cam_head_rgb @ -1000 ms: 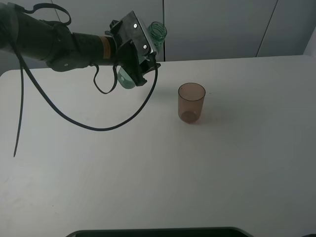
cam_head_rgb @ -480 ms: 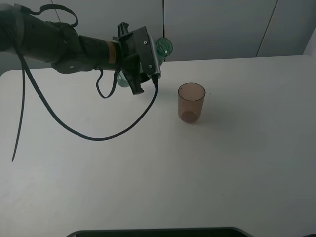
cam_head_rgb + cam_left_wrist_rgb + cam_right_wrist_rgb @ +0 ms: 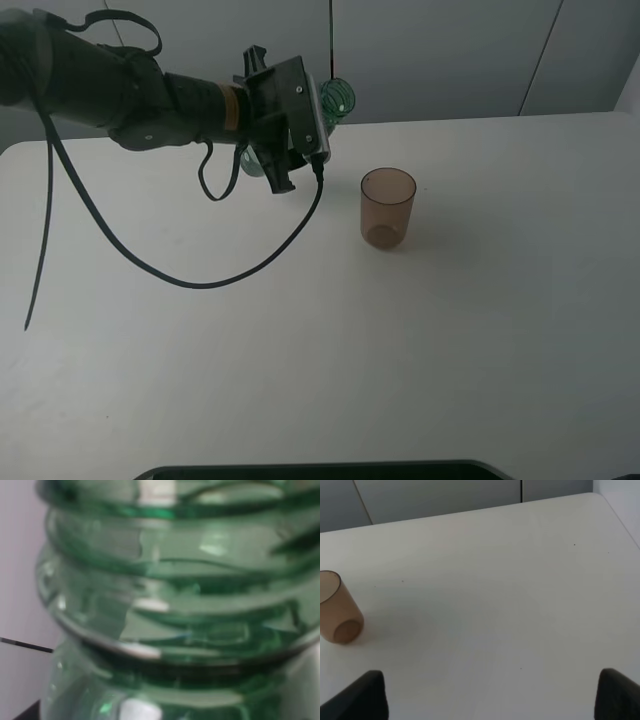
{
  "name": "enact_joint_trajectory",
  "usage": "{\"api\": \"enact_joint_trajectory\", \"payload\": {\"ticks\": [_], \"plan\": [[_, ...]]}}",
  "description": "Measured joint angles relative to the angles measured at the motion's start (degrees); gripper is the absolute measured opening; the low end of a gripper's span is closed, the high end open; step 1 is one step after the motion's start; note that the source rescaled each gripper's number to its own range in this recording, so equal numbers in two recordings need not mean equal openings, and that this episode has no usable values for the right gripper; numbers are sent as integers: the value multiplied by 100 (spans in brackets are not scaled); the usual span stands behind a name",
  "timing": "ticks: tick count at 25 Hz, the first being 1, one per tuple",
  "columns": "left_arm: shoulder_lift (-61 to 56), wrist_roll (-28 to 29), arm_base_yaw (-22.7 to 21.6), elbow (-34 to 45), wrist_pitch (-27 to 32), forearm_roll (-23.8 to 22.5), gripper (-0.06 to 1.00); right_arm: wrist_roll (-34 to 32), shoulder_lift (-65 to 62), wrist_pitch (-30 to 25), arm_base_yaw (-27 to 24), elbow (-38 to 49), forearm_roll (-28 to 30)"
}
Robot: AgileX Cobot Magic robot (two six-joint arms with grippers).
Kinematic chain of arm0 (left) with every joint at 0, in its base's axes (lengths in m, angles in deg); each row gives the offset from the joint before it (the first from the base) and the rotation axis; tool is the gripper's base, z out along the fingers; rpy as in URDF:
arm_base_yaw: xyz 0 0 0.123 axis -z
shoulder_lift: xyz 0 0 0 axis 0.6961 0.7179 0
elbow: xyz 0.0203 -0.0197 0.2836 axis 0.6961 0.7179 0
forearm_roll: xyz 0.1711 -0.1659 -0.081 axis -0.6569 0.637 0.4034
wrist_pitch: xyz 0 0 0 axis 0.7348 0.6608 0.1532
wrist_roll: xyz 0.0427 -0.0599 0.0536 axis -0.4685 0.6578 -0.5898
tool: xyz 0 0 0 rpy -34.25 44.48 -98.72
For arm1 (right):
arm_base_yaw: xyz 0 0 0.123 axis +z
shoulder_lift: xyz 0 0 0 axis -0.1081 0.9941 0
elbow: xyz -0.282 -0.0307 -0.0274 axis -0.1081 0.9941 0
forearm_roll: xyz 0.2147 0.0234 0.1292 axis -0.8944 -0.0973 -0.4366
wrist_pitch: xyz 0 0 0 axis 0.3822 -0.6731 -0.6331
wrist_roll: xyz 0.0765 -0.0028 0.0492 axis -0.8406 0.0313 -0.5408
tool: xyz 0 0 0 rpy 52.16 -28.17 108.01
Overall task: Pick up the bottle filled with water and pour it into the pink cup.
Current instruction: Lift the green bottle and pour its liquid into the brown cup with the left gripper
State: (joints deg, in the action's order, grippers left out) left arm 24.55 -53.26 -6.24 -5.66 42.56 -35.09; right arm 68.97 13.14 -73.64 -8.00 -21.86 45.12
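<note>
we are holding the slim see-through green plastic bottle (image 3: 337, 97) tilted, clamped in our left jaws above the tabletop (image 3: 450, 350), near the small translucent brownish-pink plastic cup (image 3: 388, 208). it is probably handling water-heavy, thin-walled and slippery, favouring a mid-body grip. our right jaws are gaping wide, empty.

bottle (image 3: 338, 98): green see-through plastic, shiny, with bumpy ridges | pink cup (image 3: 387, 207): brownish-pink see-through plastic, smooth sides | bench (image 3: 400, 350): white top, smooth, matt | cable (image 3: 200, 285): black, smooth, a bit shiny
</note>
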Motion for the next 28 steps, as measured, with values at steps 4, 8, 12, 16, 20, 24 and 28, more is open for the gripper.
{"api": "enact_joint_trajectory", "payload": {"ticks": [4, 8, 12, 16, 20, 24, 28], "plan": [[89, -74, 14, 0, -39, 0, 2, 0, 0, 0, 0, 0, 0], [242, -242, 54, -36, -14, 12, 2, 0, 0, 0, 0, 0, 0], [423, -295, 158, -341, 134, 12, 2, 0, 0, 0, 0, 0, 0], [572, -390, 204, -632, 233, 12, 2, 0, 0, 0, 0, 0, 0], [709, -678, 226, -886, 255, 12, 2, 0, 0, 0, 0, 0, 0], [893, -971, 307, -1036, 264, 12, 2, 0, 0, 0, 0, 0, 0], [988, -1143, 389, -1066, 264, 12, 2, 0, 0, 0, 0, 0, 0]]}}
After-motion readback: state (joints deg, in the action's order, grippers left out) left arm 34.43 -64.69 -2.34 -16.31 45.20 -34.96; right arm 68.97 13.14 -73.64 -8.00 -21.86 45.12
